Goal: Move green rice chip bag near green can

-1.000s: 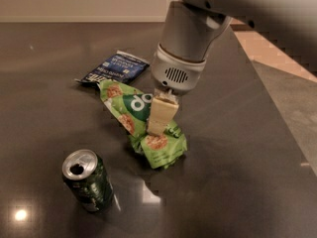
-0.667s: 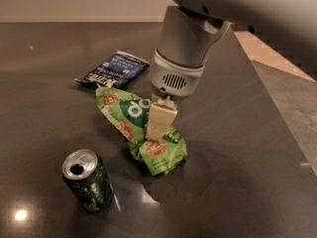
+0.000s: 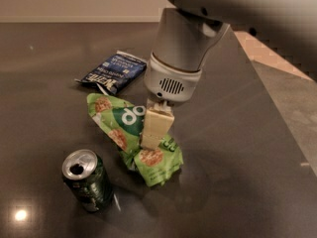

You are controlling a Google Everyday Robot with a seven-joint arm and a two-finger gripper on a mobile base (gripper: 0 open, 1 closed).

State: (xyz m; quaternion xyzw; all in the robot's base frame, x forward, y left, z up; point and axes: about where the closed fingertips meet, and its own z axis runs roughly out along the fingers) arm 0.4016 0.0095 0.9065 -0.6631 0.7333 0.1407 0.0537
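The green rice chip bag (image 3: pixel 118 124) lies crumpled on the dark table. My gripper (image 3: pixel 151 142) comes down from above and is opening at the bag; one cream finger (image 3: pixel 157 125) shows in front, and the other is hidden behind the bag. The green can (image 3: pixel 87 182) stands upright with its top open, just left of and in front of the bag's lower end, a small gap apart.
A dark blue snack bag (image 3: pixel 113 73) lies flat behind the green bag. The table's right edge (image 3: pixel 277 108) runs diagonally, with the floor beyond it. My arm's large housing (image 3: pixel 178 58) hangs over the table's middle.
My gripper has moved forward and left with the green bag in it, bringing the bag's lower end closer to the can. The can and the blue bag have not moved.
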